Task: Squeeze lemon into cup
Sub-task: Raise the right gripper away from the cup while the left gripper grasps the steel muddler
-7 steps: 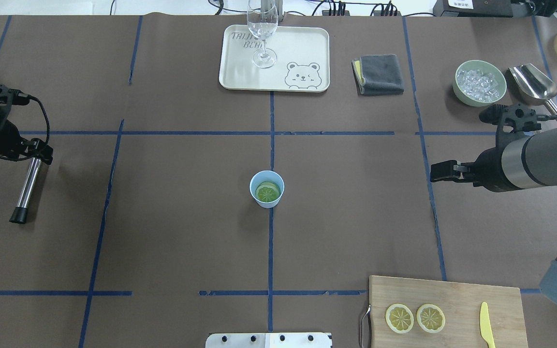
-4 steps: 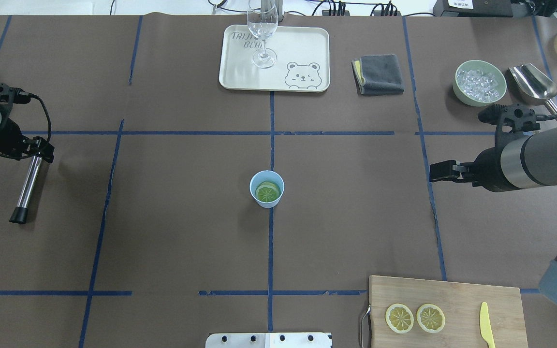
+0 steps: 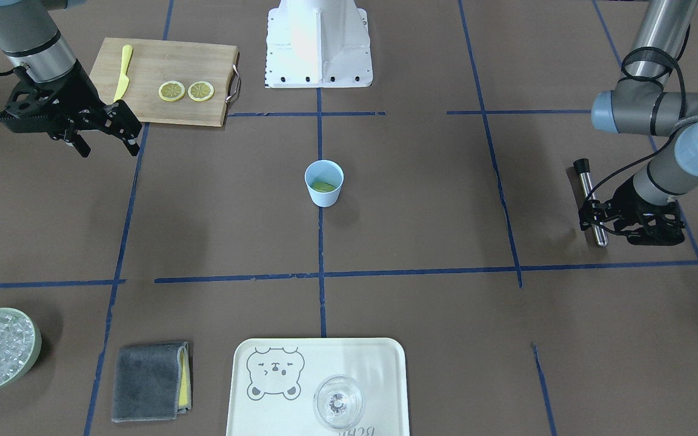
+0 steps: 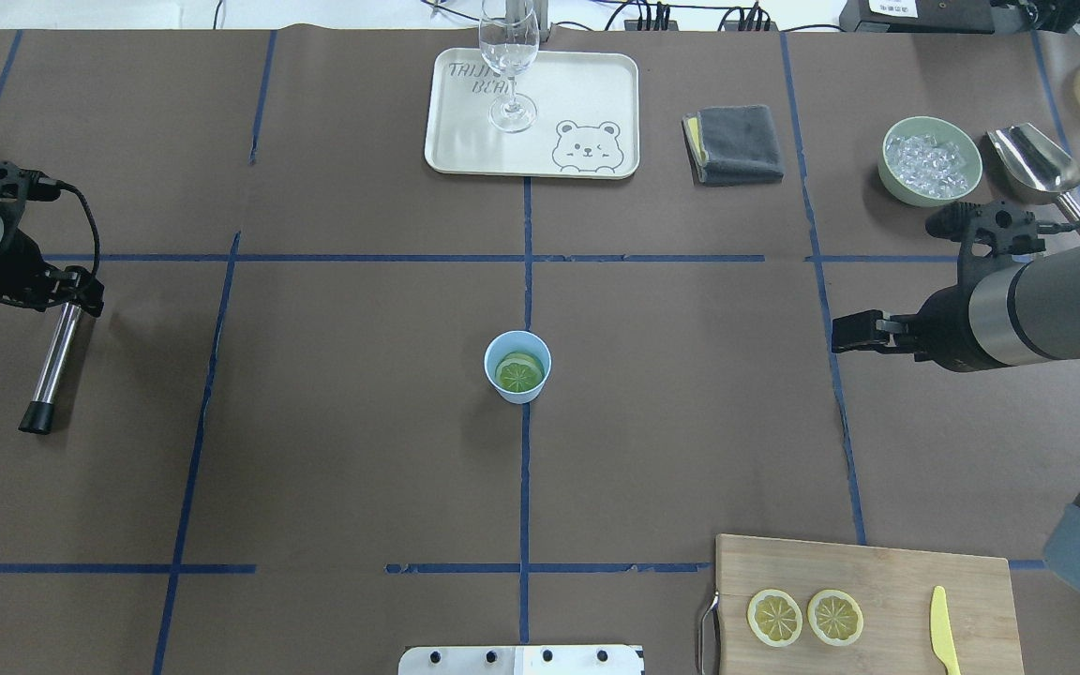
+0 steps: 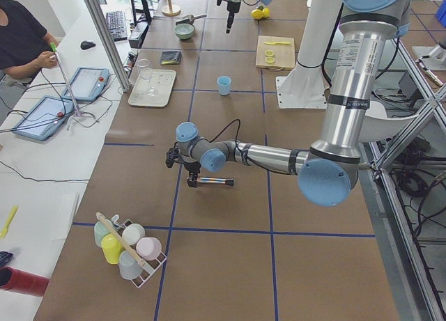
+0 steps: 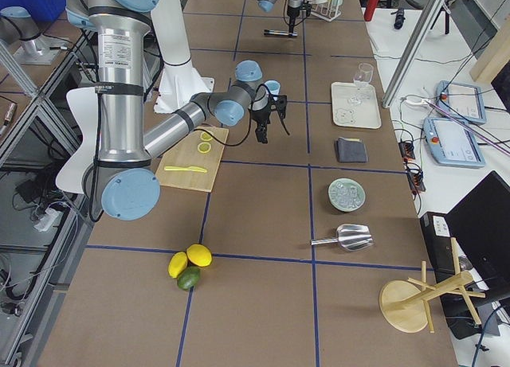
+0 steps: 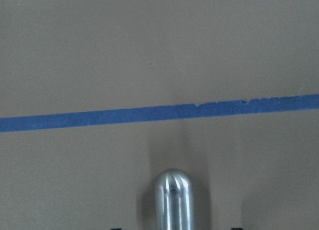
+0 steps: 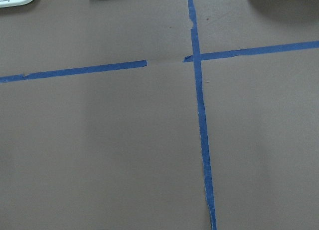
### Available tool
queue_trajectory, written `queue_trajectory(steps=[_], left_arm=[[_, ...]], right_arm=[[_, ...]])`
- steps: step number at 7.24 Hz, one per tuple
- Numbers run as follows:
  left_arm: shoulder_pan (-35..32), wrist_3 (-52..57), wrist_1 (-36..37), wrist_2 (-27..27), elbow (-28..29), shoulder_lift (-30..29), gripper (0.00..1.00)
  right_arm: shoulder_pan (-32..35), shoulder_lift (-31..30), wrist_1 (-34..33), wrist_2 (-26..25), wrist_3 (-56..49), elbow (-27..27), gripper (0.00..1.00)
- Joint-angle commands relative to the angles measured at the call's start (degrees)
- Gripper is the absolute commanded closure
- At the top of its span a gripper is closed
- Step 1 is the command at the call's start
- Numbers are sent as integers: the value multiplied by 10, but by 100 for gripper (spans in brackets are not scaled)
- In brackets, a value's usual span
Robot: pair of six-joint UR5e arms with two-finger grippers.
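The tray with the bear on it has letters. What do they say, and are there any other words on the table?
"TRIJ..." on the tray, top line; the glass hides the rest.
"BCH..." on the tray, second line; the glass hides the end too.
In the front view the tray's letters are upside down and cut off at the edge.
No other words can be read.

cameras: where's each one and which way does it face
front-facing: across table, faces robot; left arm, right arm show
overhead: behind robot, down on cup; both arms
exterior left: table's left end; left arm near
exterior right: right end; right arm near
left wrist: down onto metal rod
right wrist: down onto table
shared: overhead, front-facing both show lemon
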Motion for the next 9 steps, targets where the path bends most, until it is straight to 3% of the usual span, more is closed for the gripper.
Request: queue_trajectory(steps=[1,7,8,9], left_arm=[[0,1,0,0,2,-1,24],[2,3,-1,1,7,-1,30],[3,3,-1,1,6,-1,39],[3,3,-1,1,6,-1,75]], right_arm=[[-1,1,0,0,1,0,0],[-1,2,0,1,1,-1,0],[-1,2,0,1,1,-1,0],[-1,3,0,1,1,-1,0]])
